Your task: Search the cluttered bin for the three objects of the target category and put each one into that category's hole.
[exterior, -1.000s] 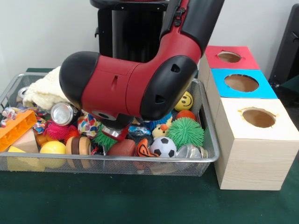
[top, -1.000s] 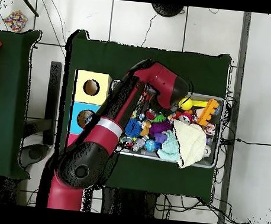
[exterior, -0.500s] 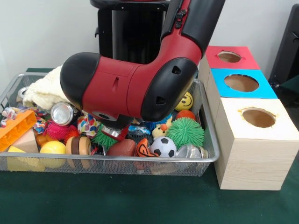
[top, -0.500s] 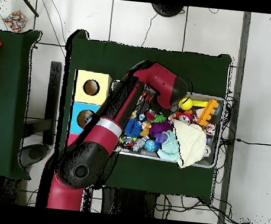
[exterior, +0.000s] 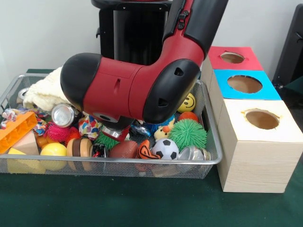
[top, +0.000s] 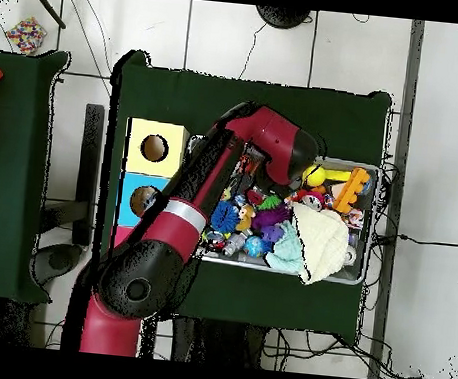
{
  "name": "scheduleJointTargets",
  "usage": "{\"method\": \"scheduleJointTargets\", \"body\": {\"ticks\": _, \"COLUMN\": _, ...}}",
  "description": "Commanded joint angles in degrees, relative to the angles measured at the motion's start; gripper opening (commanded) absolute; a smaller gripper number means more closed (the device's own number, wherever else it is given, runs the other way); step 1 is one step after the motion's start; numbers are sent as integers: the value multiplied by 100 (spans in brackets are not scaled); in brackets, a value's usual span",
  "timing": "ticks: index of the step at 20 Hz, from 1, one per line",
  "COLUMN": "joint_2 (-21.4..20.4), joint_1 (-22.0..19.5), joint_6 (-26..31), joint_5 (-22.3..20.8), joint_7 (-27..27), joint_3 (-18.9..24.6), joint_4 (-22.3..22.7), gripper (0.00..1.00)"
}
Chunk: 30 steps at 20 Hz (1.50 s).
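A wire mesh bin [exterior: 142, 161] is packed with toys. Along its front lie a soccer ball [exterior: 165, 148], a green spiky ball [exterior: 188, 133], a brown football [exterior: 124, 150] and a yellow ball [exterior: 53, 150]. A yellow smiley ball [exterior: 187, 102] and an orange ball [exterior: 188, 116] sit further back. My gripper [exterior: 113, 132] reaches down into the toys at the bin's middle, just behind the football, and the bulky red wrist hides most of it. To the right stand three boxes with round holes: red [exterior: 232, 57], blue [exterior: 245, 83] and plain wood [exterior: 262, 119].
A cream cloth [exterior: 45, 92], a silver can [exterior: 64, 115], a pink spiky ball [exterior: 57, 132] and an orange brick [exterior: 16, 130] fill the bin's left side. From overhead the arm [top: 277, 147] covers the bin's end nearest the yellow-topped box [top: 155, 147]. The cloth [top: 318, 241] lies opposite.
The wrist has barely moved. The small pieces under it have shifted a little. My gripper, open before, has been ordered shut. Everything else is as before.
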Motion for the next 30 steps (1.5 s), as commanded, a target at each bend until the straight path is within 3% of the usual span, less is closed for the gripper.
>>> {"method": "scheduleJointTargets", "body": {"ticks": 1, "joint_2": 404, "joint_1": -54, "joint_6": -660, "joint_5": -108, "joint_7": 1164, "joint_3": 187, "joint_4": 63, "gripper": 0}}
{"method": "scheduleJointTargets", "body": {"ticks": 7, "joint_2": 395, "joint_1": -40, "joint_6": -623, "joint_5": -129, "joint_7": 1162, "joint_3": 178, "joint_4": 95, "gripper": 0}}
{"method": "scheduleJointTargets", "body": {"ticks": 9, "joint_2": 306, "joint_1": -48, "joint_6": -322, "joint_5": 12, "joint_7": 1127, "joint_3": 253, "joint_4": 137, "gripper": 0}}
{"method": "scheduleJointTargets", "body": {"ticks": 18, "joint_2": -1065, "joint_1": -209, "joint_6": 60, "joint_5": 597, "joint_7": -120, "joint_3": 704, "joint_4": 1254, "gripper": 0}}
{"method": "scheduleJointTargets", "body": {"ticks": 23, "joint_2": -1390, "joint_1": -300, "joint_6": 58, "joint_5": 709, "joint_7": -620, "joint_3": 807, "joint_4": 1534, "gripper": 0}}
{"method": "scheduleJointTargets", "body": {"ticks": 30, "joint_2": -1534, "joint_1": -351, "joint_6": 29, "joint_5": 700, "joint_7": -861, "joint_3": 922, "joint_4": 1661, "gripper": 0}}
